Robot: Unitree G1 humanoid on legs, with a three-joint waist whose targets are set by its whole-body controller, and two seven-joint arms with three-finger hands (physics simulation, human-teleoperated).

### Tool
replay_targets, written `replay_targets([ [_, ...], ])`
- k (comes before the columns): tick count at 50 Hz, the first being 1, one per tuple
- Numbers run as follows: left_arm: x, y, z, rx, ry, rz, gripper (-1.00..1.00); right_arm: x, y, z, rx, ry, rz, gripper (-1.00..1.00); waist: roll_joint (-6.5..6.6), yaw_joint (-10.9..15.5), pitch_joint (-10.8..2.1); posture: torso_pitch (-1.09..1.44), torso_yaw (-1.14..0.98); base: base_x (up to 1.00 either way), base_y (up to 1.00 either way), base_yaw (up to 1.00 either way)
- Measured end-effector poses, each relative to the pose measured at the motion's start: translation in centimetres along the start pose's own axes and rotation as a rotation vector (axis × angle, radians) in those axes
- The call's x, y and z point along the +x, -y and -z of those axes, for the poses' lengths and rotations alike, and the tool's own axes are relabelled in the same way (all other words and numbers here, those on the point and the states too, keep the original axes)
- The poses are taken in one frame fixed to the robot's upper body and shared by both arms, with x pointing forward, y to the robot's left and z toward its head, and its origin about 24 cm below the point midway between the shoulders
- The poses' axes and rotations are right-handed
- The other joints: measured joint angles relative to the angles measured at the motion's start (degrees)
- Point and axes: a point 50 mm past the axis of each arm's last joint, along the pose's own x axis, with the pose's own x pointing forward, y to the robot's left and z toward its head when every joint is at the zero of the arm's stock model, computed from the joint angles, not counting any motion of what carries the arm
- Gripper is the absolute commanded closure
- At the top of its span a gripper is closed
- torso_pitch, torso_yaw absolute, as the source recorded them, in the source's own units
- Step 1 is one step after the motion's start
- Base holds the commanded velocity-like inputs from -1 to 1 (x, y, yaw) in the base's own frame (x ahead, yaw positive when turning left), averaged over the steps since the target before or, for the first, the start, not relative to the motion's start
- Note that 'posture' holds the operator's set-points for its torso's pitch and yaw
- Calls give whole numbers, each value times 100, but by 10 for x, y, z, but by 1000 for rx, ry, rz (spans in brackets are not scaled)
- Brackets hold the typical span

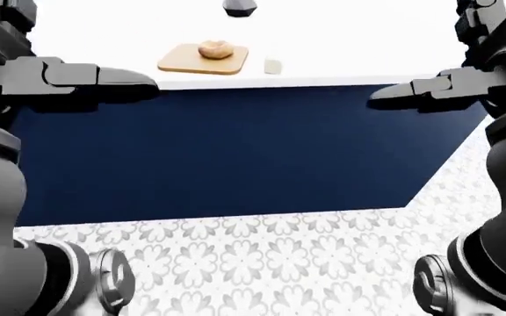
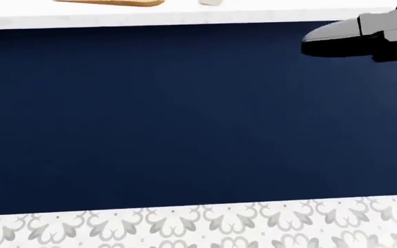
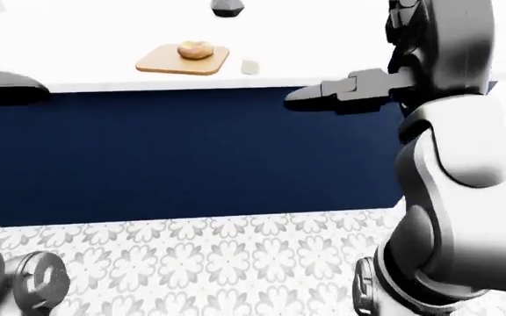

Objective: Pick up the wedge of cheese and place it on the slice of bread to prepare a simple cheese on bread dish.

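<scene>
Nearest, the grey three-finger left hand and right hand hang raised before the dark navy counter face, fingers spread and holding nothing. Farther up on the white countertop, a small pale wedge of cheese sits just right of the tan wooden cutting board bearing a rounded brown piece of bread.

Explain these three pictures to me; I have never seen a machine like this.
All three come from cameras on a simulated humanoid robot's head, looking out over its own arms. The grey jointed shapes are its left hand and right hand, raised with fingers spread; neither holds anything. The dark blue panel is the side of a counter, above a patterned floor. On the white top lie a wooden cutting board carrying a small round piece of bread, and beside it a small pale piece, probably the cheese. A dark object sits farther off.
</scene>
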Motion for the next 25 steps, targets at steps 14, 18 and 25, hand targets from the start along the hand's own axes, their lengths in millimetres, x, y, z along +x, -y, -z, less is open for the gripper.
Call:
replay_targets([
  [14, 0, -59, -22, 8, -21, -91, -100, 14, 11, -52, 45, 53, -50, -100, 83, -6, 206, 0, 0, 0, 0, 0],
  [18, -3, -57, -32, 35, -4, -83, -100, 0, 16, -47, 33, 82, -41, -100, 55, 14, 207, 0, 0, 0, 0, 0],
  [25, -5, -51, -32, 62, -30, -57, -100, -9, 16, -50, 28, 91, -81, -100, 173, -9, 171, 0, 0, 0, 0, 0],
])
